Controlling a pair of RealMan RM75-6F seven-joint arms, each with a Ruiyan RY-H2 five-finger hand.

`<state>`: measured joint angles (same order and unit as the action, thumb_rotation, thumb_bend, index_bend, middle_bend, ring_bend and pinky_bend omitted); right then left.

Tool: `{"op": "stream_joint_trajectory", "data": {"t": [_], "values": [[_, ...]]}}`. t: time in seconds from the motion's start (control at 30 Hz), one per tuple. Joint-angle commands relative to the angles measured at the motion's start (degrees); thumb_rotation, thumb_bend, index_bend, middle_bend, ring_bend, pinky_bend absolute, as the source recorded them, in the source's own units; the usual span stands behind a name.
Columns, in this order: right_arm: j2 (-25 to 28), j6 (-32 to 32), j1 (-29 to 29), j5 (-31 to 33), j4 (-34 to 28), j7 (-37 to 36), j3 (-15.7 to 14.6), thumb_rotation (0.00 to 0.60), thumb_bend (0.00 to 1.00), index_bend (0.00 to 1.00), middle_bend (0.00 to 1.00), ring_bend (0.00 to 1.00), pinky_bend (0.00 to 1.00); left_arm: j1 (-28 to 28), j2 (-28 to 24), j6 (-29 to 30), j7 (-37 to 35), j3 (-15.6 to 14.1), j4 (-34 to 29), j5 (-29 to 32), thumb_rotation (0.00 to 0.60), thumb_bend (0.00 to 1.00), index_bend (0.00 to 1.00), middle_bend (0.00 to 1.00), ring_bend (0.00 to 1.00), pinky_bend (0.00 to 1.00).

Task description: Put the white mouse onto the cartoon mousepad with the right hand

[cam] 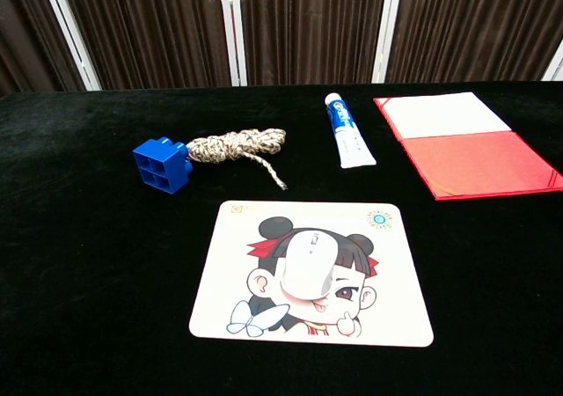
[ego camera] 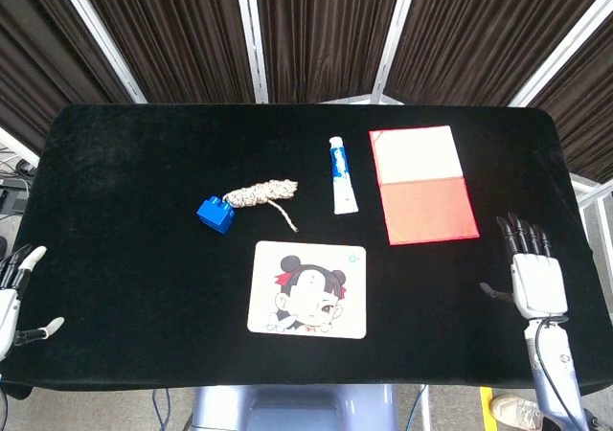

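The mouse (cam: 309,265) already lies on the mousepad (cam: 387,312), near its middle, over the cartoon face. Its long axis runs near to far, the wheel end pointing away. Nothing touches it.

The right hand (ego camera: 534,276) hangs at the near right edge of the table (ego camera: 124,201), well apart from the mouse, which lies off to its left. Its fingers (ego camera: 522,232) are spread straight and hold nothing. The left hand (ego camera: 13,297) sits just off the near left corner, fingers apart and empty too. By the head view the right hand looks a little nearer the mouse than the left, though neither is close.

My judgement: the placing is done, and no further reach is called for unless the mouse needs squaring.

Counting what is on the table: one mouse, one mousepad, one blue brick (cam: 163,165) touching one coil of rope (cam: 236,144), one tube (cam: 349,141) lying lengthwise near to far, and one red folder (cam: 479,158) with a white sheet on its far half.
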<state>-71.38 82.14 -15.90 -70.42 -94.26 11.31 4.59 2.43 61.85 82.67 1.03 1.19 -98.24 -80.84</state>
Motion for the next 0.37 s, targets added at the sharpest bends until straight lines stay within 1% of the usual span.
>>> {"op": "stream_joint_trajectory", "data": {"t": [0.03, 0.37], "values": [[0.5, 0.2, 0.5, -0.2, -0.5, -0.2, 0.2, 0.600, 0.09, 0.00, 0.00, 0.00, 0.00, -0.1, 0.0, 0.2, -0.4, -0.1, 0.1, -0.3, 0.600, 0.11, 0.08, 0.00, 0.00, 0.00], [0.8, 0.2, 1.2, -2.4, -0.6, -0.9, 0.3, 0.600, 0.09, 0.00, 0.00, 0.00, 0.00, -0.5, -0.1, 0.9, -1.5, -0.5, 0.8, -1.6, 0.600, 0.11, 0.08, 0.00, 0.00, 0.00]]}}
